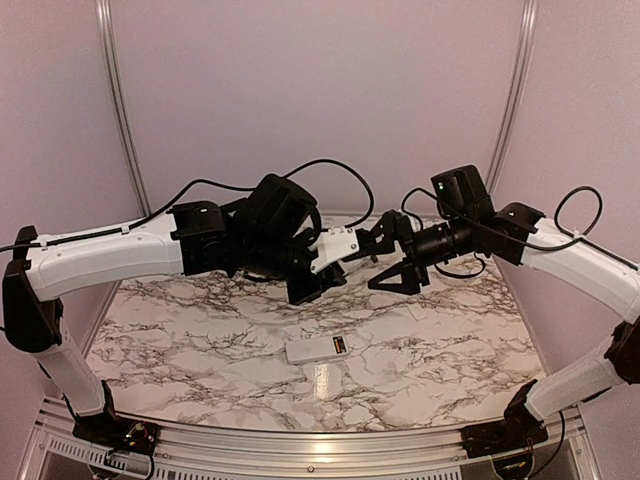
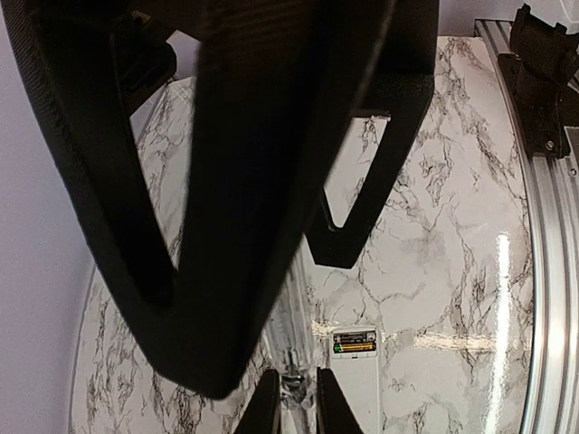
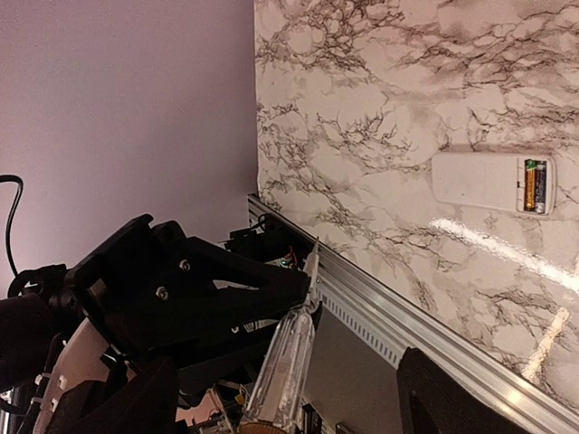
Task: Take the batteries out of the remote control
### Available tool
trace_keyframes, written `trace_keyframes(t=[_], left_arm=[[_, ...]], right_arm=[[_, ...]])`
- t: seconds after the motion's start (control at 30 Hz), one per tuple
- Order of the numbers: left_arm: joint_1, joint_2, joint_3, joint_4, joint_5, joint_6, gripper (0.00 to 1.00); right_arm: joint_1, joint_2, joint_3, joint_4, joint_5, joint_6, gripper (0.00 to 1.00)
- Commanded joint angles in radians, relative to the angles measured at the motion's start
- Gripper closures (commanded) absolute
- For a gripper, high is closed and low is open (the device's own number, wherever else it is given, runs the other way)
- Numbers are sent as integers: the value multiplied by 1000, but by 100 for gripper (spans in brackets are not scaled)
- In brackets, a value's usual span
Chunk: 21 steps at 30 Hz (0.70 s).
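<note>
Bearing the remote control (image 1: 316, 349), marble-veined table (image 1: 200, 340) meets lilac walls (image 1: 300, 90).

Bench top: glossy white marble-pattern slab with dark grey veins (image 1: 190, 350). Overhead light glare (image 1: 325, 378) sits as a bright patch mid-table, towards the near side; both wrist views show long white streaks on the slab. Ribbed silver aluminium rail (image 1: 300, 455) runs along the near edge. Plain pale lilac walls (image 1: 320, 90) on the far, left and right sides. 2 thin silver metal uprights at the far corners: left upright (image 1: 117, 100), right upright (image 1: 513, 100).
</note>
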Motion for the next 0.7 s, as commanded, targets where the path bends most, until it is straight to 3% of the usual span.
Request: trace_keyframes(t=[0.0, 0.5, 0.67], left_arm=[[-18, 12, 14, 38, -60, 32, 100], [-55, 40, 15, 66, -103, 63, 100], [-67, 49, 19, 66, -117, 79, 100]], right_arm=[[23, 16, -8, 41, -12, 22, 20], [50, 6, -74, 87, 45, 98, 50], [49, 15, -66, 76, 46, 87, 52]])
